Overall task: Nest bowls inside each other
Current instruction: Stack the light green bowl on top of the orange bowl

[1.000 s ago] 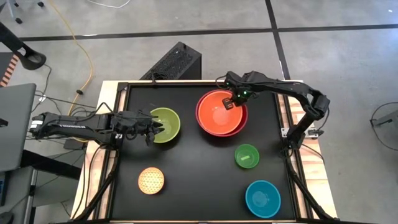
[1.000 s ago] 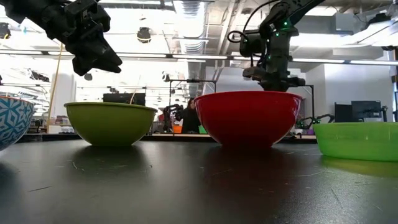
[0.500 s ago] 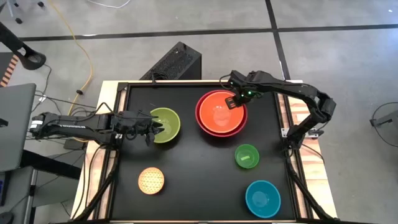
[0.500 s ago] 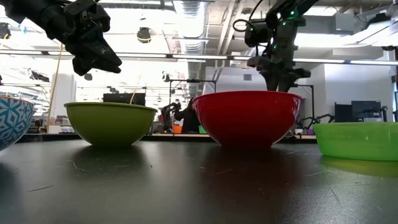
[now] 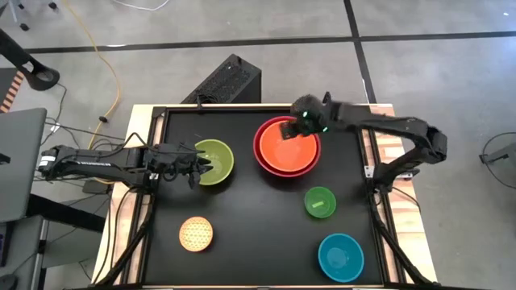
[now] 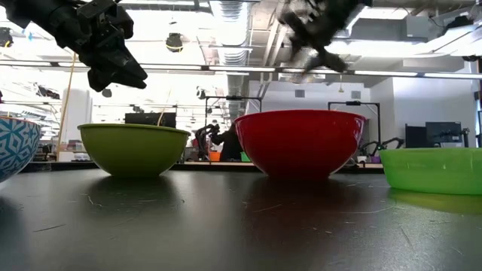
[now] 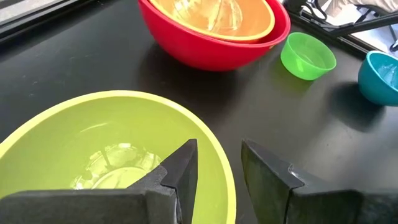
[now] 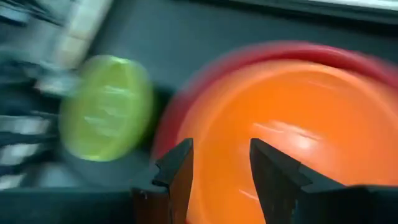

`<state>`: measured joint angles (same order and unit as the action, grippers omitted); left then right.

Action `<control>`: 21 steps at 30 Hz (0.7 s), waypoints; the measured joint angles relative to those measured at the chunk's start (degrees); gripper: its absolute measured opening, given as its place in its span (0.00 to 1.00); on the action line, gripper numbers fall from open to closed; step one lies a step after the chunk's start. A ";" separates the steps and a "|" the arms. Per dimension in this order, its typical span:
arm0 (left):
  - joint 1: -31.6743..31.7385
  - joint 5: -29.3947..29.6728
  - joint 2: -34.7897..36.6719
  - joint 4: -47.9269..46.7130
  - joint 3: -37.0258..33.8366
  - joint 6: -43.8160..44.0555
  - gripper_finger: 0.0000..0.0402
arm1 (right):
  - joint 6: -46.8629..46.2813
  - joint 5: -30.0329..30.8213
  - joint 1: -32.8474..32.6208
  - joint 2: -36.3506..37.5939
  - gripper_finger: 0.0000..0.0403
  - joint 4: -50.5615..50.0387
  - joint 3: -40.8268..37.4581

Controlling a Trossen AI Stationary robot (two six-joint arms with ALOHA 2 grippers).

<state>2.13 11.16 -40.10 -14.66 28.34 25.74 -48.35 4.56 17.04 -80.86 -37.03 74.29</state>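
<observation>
The orange bowl point(image 5: 287, 148) sits nested in the red bowl point(image 5: 262, 157) at the table's far middle. My right gripper point(image 5: 289, 129) hangs open above the orange bowl's far rim and holds nothing point(image 8: 221, 147). The lime green bowl point(image 5: 214, 161) stands to the left. My left gripper point(image 5: 196, 165) hovers open above its left rim, one finger on each side of the rim point(image 7: 217, 149), and touches nothing point(image 6: 124, 74). The small bright green bowl point(image 5: 320, 201), the teal blue bowl point(image 5: 340, 256) and the dotted yellow bowl point(image 5: 196, 234) stand apart on the near half.
The black table top point(image 5: 258, 234) lies bare between the near bowls. Its raised frame point(image 5: 367, 161) runs along the right side, where the right arm's base stands. A bowl wall with a blue and white pattern point(image 6: 15, 150) shows at the low view's left edge.
My right gripper has risen from the orange bowl's far rim, clear of both nested bowls, has tipped up toward level and has drifted a little toward the table's left edge. The orange bowl stays in the red one.
</observation>
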 joint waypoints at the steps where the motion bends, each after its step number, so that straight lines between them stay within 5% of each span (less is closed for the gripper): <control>1: 0.00 0.00 0.00 -0.02 0.00 0.04 0.28 | -0.89 0.27 -2.35 -0.79 0.43 4.78 0.02; 9: -0.02 -2.54 -0.02 -0.36 0.00 0.22 0.28 | 1.94 2.80 -13.37 -15.17 0.43 36.87 3.54; 15: -0.06 -5.61 0.02 -2.31 0.00 0.26 0.28 | 5.58 2.86 -13.07 -28.60 0.44 29.64 19.05; 21: -0.24 -6.43 0.02 -5.99 0.00 0.83 0.28 | 15.31 3.10 -10.64 -41.83 0.44 12.04 39.34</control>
<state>1.89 4.72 -40.08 -20.65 28.34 26.57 -33.05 7.66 6.40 -122.70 -24.99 113.63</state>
